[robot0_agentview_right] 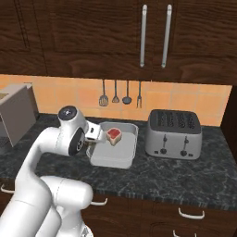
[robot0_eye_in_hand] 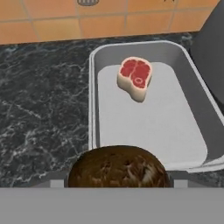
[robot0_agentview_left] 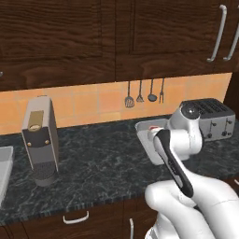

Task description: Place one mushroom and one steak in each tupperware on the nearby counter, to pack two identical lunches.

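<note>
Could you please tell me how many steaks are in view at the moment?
1. The steak lies flat inside the grey tupperware, toward its far end near the tiled wall, beside the toaster on the counter. Others may sit outside these views.

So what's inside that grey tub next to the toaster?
The grey tupperware holds one raw steak, lying toward its far end. The rest of its floor is bare. A brown mushroom in the gripper hides part of the near rim.

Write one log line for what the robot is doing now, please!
gripper: shut on mushroom | tupperware: holds steak | place: counter, beside toaster
</note>
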You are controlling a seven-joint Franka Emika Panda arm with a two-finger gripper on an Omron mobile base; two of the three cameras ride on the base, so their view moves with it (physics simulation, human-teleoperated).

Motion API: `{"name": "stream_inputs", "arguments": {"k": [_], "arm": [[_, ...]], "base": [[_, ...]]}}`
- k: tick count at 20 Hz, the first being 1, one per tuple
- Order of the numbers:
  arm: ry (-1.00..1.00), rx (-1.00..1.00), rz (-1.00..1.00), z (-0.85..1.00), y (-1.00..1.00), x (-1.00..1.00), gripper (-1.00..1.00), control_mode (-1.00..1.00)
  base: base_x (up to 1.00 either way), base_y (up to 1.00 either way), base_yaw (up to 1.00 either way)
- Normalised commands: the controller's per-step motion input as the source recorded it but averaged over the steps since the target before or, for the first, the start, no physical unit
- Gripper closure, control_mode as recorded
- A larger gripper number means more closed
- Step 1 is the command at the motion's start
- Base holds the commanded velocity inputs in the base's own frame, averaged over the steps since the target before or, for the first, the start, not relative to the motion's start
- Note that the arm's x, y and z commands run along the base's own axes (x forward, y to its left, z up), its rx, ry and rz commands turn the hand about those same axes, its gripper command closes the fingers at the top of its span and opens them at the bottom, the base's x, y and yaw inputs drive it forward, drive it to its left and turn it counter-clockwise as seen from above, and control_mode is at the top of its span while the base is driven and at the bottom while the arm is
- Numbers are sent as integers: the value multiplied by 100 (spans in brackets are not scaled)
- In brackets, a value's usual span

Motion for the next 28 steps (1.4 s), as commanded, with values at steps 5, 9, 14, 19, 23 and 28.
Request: {"name": "stream_inputs", "arguments": {"k": [5, 9, 14, 19, 23, 28], "arm": [[5, -1, -1, -22, -21, 67, 100, -100], [8, 0, 0, -42, -21, 56, 100, -100], [13, -1, 0, -39, -36, 21, 100, -100], [20, 0, 0, -4, -5, 0, -100, -100], [1, 0, 0, 0, 0, 0, -100, -100], [0, 0, 0, 0, 0, 0, -100, -100]], "base": [[0, 0, 0], [0, 0, 0], [0, 0, 0], [0, 0, 0], [0, 0, 0], [0, 0, 0]]}}
